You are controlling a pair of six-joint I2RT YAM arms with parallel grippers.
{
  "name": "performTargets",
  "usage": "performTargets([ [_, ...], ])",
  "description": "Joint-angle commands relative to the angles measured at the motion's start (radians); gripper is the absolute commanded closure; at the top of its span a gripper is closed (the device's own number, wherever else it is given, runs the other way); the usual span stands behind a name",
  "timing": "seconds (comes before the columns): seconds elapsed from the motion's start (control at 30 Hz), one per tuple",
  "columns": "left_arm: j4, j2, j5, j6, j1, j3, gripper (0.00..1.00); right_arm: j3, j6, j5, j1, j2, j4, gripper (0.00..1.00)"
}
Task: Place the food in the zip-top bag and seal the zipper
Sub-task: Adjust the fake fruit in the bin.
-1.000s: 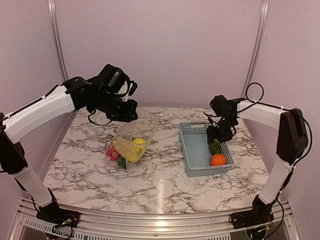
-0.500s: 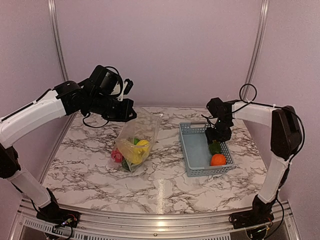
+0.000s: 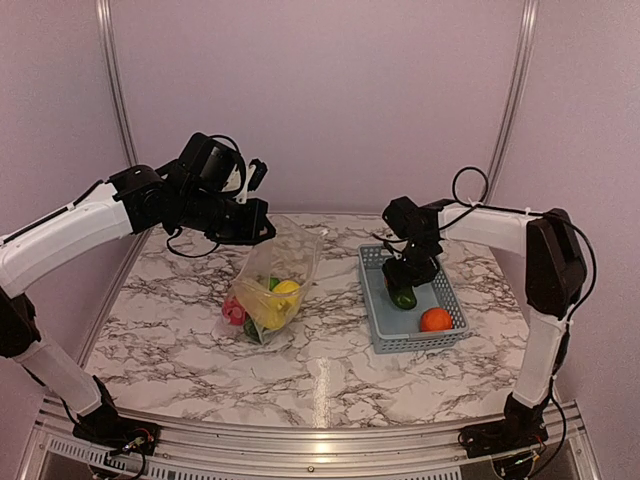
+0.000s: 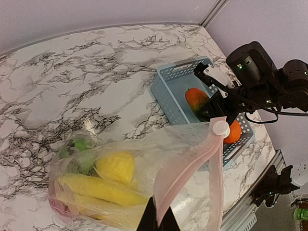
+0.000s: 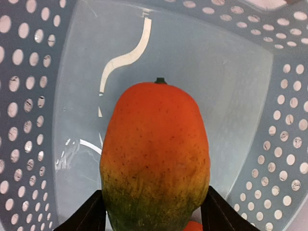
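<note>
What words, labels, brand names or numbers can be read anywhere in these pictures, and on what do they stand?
None can be read.
The zip-top bag, the basket and the red-and-green toy fruit carry no writing.
A blurred green object beyond the table's edge is too small to tell whether it bears any.

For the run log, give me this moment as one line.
left gripper: shut on zip-top bag | right gripper: open around mango in basket | orange: in basket
</note>
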Motion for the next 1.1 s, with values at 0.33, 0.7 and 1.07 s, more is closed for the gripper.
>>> performTargets([
  [0.33, 0.054, -0.023, 0.036, -0.025, -0.002, -0.024, 1.0, 0.065, -0.026, -0.158, -0.046, -0.051, 0.012, 0.23],
  [0.7, 0.066, -0.039, 0.053, -0.049, -0.002, -0.055, 1.0, 0.139, -0.101, -0.213, -0.078, 0.071, 0.061, 0.22],
  [1.07, 0.052, -0.037, 0.052, -0.035, -0.001, -0.043, 1.0, 0.203, -0.084, -0.18, -0.078, 0.173, 0.051, 0.24],
])
